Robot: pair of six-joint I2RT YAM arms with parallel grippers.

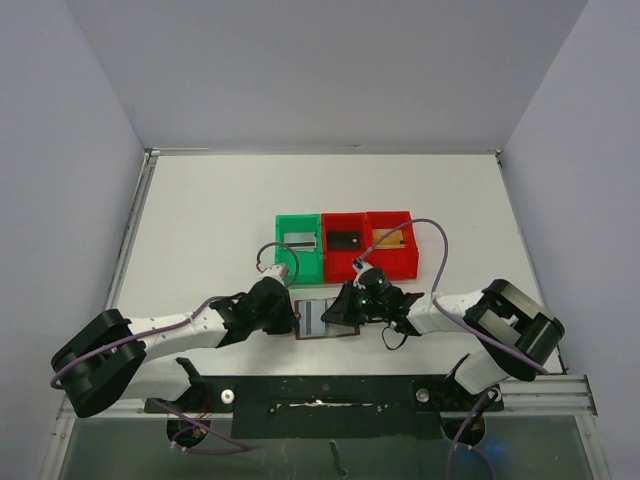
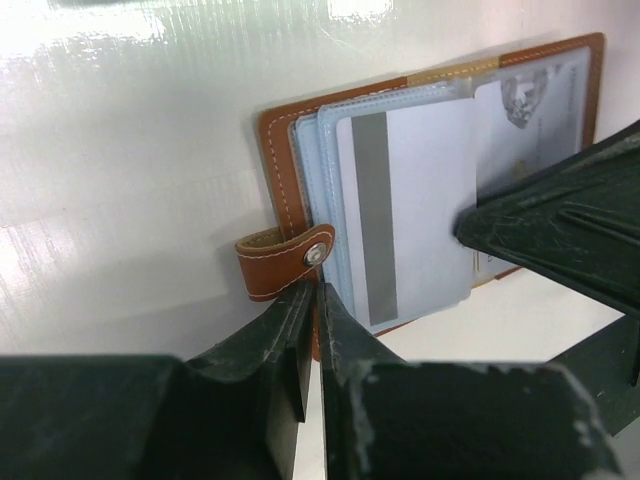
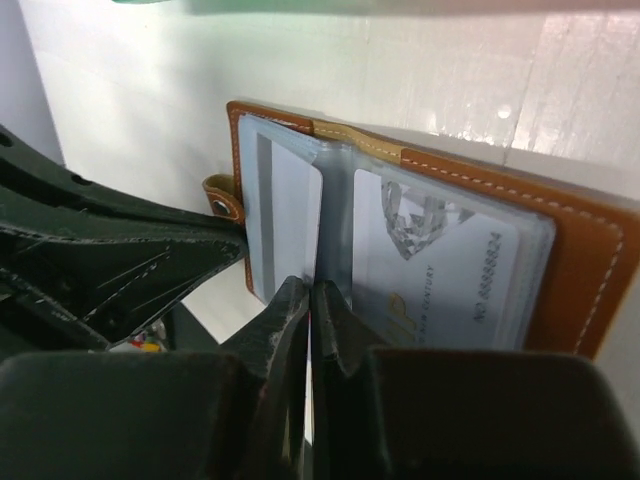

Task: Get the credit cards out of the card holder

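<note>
L claw (image 2: pixel 316 300) & R claw (image 3: pixel 308 296) both pinched closed, tips facing inward.

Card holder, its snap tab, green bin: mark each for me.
card holder (image 3: pixel 585 265): right wrist view, brown leather cover, right side.
snap tab (image 2: pixel 275 265): left wrist view, leather strap beside the stud.
green bin (image 1: pixel 298 219): top external view, far rim.

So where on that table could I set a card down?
Bare table runs behind the green bin and red bins to the back wall, and out to either side of them. It is crowded between bins and arms: left claw and right claw meet at the open card holder.
</note>
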